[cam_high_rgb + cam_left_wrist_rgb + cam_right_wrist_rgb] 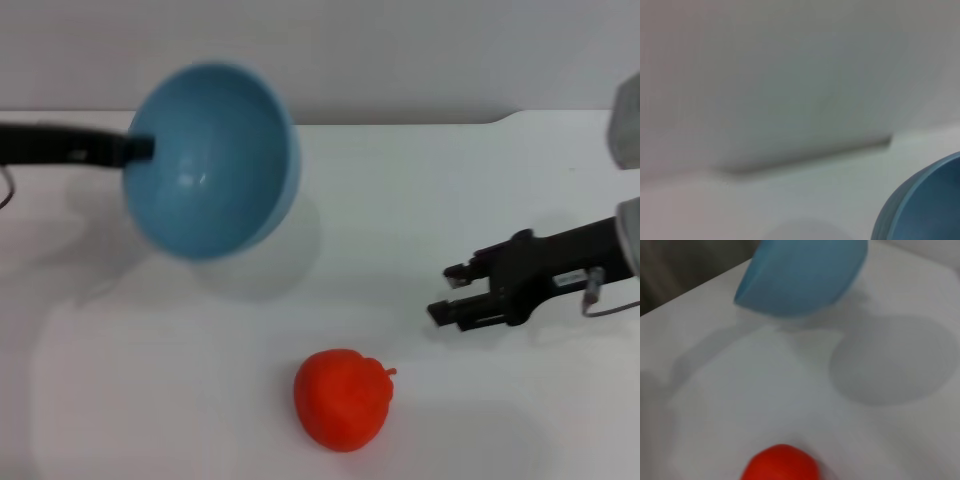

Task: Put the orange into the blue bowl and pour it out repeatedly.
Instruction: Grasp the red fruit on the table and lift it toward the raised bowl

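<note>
Head view: blue bowl (212,160) held aloft at about 10 o'clock, tipped on its side, open mouth facing the camera, inside bare. Left claw (143,149) comes in from 9 o'clock and pinches the bowl's rim at its left edge. The bowl's shadow falls on the white bench (420,200) just below and to its right.

Orange (343,398) lies on the bench at 6 o'clock, near the front edge, stem toward 3 o'clock — apart from the bowl and from both claws, bare bench all round it.

Right claw (450,292) hovers at about 4 o'clock, fingers spread, holding nothing, pointing toward 9 o'clock. It sits up and to the right of the orange, with open bench between them.

The bench's far edge runs across at 12 o'clock, with a step near the right end; the bowl's upper rim overlaps that line.

Right wrist view: bowl (800,275) above, orange (781,463) below, clear bench between.
</note>
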Controlling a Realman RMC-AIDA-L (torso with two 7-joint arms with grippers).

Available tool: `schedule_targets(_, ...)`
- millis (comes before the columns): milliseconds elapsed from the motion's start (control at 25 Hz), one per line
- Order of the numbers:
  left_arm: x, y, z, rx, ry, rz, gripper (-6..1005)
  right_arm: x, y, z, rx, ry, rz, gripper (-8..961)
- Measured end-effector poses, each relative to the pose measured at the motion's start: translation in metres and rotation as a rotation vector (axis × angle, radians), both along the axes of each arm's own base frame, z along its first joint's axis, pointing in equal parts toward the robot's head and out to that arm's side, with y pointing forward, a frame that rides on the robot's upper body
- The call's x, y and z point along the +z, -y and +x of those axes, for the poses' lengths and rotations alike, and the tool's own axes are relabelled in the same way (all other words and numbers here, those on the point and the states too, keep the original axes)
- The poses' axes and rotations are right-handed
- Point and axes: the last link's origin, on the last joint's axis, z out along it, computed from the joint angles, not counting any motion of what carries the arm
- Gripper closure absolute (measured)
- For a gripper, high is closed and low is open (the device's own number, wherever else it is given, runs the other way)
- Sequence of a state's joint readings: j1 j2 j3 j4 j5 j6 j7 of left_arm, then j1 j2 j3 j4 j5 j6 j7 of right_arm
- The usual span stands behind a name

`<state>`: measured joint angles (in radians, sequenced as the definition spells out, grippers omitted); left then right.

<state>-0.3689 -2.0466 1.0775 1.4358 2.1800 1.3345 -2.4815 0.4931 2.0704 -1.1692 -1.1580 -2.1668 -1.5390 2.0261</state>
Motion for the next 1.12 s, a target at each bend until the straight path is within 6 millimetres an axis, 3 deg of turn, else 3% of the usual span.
schedule_targets(120, 0.004, 0.011, -0.013, 0.109, -0.103, -0.124, 1001, -0.014, -0.002, -0.01, 0.027, -0.007, -0.061, 467)
schedule_targets(360, -0.001, 0.02, -0.024, 0.212, -0.254, -0.188, 1001, -0.045, -0.002, -0.03, 0.085, 0.013, -0.184, 302)
schedule_targets(560, -0.002, 0.024, -0.025, 0.228, -0.26, -0.204, 1001, -0.065, 0.001, -0.04, 0.119, 0.028, -0.234, 302)
schedule_targets(800, 0.001, 0.024, -0.021, 0.223, -0.261, -0.193, 1001, -0.091, 0.007, -0.037, 0.116, 0.061, -0.256, 301)
schedule_targets(1120, 0.0, 0.021, -0.011, 0.189, -0.279, -0.192, 1001, -0.101, 0.009, -0.034, 0.117, 0.075, -0.246, 395)
